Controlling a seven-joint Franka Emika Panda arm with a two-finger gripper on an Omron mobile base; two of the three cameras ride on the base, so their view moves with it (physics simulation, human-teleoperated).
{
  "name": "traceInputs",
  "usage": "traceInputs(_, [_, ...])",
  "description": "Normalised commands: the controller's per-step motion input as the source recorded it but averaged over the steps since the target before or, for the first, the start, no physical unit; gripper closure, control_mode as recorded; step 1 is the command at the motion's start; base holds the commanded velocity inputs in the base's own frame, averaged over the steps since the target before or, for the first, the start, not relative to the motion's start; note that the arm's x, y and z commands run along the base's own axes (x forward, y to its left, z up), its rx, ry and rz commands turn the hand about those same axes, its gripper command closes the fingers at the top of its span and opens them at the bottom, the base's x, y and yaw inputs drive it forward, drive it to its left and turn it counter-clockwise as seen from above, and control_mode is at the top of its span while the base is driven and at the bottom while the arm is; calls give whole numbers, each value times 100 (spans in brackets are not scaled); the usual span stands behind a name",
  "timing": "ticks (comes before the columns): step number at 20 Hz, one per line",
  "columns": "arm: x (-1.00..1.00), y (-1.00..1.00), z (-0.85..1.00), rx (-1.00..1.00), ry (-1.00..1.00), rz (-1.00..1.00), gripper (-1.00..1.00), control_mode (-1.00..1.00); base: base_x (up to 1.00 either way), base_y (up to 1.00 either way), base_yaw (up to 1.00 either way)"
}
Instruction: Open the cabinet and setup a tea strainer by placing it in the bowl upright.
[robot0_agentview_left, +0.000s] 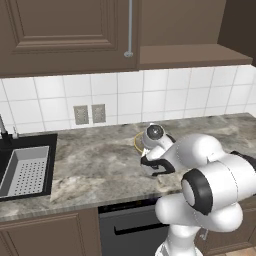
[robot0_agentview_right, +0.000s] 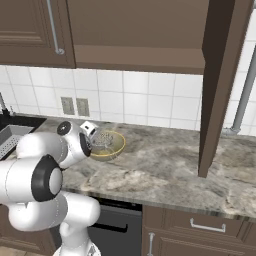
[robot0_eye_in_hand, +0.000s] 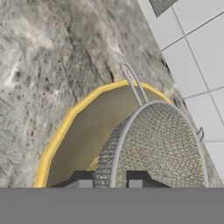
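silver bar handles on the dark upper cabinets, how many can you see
2. One handle hangs on the closed upper door left of the open shelf. The other handle is on the swung-open door at the right edge of the right base view. More may lie outside the frames.

Even, flat rendered light with no clear source and no glare. The counter (robot0_agentview_left: 100, 160) is evenly bright; the cabinet (robot0_agentview_left: 65, 35) above stays dark, its underside shaded. Shadows are soft and faint, darkest in the sink (robot0_agentview_left: 25, 170) at the counter's left edge. The base views look coarse and slightly jagged. In the hand view the strainer (robot0_eye_in_hand: 157, 148) mesh is sharp, the bowl (robot0_eye_in_hand: 83, 131) dull-lit inside
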Motion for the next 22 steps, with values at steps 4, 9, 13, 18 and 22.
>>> traceInputs(4, [13, 11, 0, 0, 1, 0, 100, -100, 0, 0, 0])
traceInputs(9, [27, 1, 0, 0, 1, 0, 100, -100, 0, 0, 0])
traceInputs(13, [20, 0, 0, 0, 0, 0, 100, -100, 0, 0, 0])
traceInputs(18, [0, 0, 0, 0, 1, 0, 100, -100, 0, 0, 0])
traceInputs(22, [0, 0, -10, 0, 3, 0, 100, -100, 0, 0, 0])
